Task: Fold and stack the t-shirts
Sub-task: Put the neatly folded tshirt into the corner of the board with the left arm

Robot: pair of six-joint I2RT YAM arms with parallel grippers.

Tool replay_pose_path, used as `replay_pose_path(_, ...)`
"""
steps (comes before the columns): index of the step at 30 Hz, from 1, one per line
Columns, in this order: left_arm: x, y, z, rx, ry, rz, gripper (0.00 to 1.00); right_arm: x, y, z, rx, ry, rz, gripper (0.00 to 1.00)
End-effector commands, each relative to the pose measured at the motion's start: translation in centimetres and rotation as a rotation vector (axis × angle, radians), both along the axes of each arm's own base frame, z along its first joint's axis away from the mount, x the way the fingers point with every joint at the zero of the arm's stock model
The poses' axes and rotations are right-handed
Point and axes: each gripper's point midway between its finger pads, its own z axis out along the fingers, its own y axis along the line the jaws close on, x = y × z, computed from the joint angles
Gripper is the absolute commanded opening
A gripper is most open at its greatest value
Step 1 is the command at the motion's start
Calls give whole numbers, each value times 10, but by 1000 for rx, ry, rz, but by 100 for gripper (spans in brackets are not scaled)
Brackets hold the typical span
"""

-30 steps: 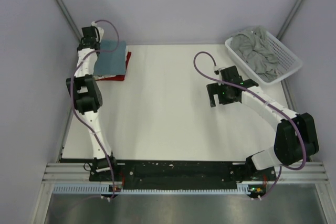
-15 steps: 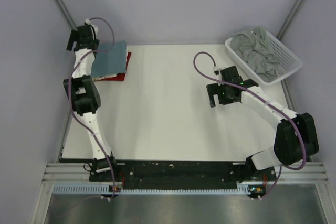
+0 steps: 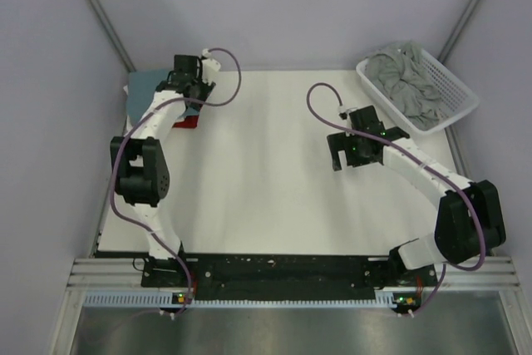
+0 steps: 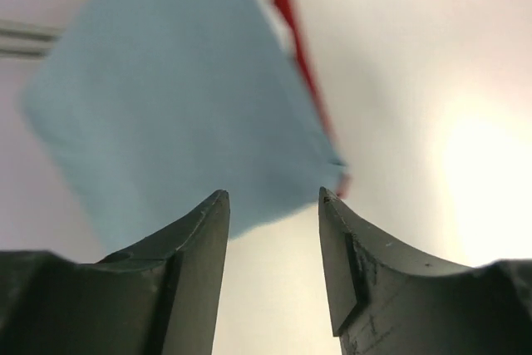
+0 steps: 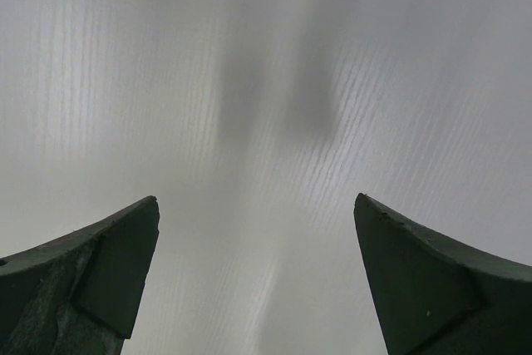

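One folded teal shirt (image 4: 166, 97) covers red shirt (image 4: 285, 6).

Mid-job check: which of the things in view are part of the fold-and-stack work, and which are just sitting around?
Part of the job:
- folded teal-blue t-shirt, lying on top of the dark red t-shirt
- crumpled grey t-shirt, not yet folded, in the basket

Just lying about:
- white lattice basket
- table
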Motion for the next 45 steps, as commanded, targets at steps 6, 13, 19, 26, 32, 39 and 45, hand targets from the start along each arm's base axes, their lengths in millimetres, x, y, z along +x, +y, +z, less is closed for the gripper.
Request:
replay_pose_path(6, -113, -99, -33, -154, 121, -281, 61, 18, -22, 31, 84, -319, -108, 99)
replay_pose_path(13, -173, -112, -59, -267, 54, -355, 74, 25, -63, 37, 175, -537, -268, 99)
replay_pose_path(19, -185, -99, -70, -391, -187, -295, 86, 17, -101, 38, 120, -796, -343, 99)
replay_pose_path(26, -168, -77, -45, -470, -500, -148, 99, -3, -147, 41, 98, -1085, -534, 99)
replay_pose_path(32, -186, -74, -30, -494, -681, -210, 99, 5, -145, 42, 119, -1080, -486, 99)
replay_pose_path(39, -175, -56, -34, -497, -706, -85, 99, 11, -135, 41, 124, -1054, -417, 99)
replay_pose_path(45, -181, -53, -34, -492, -768, -84, 99, 14, -132, 40, 126, -1042, -396, 99)
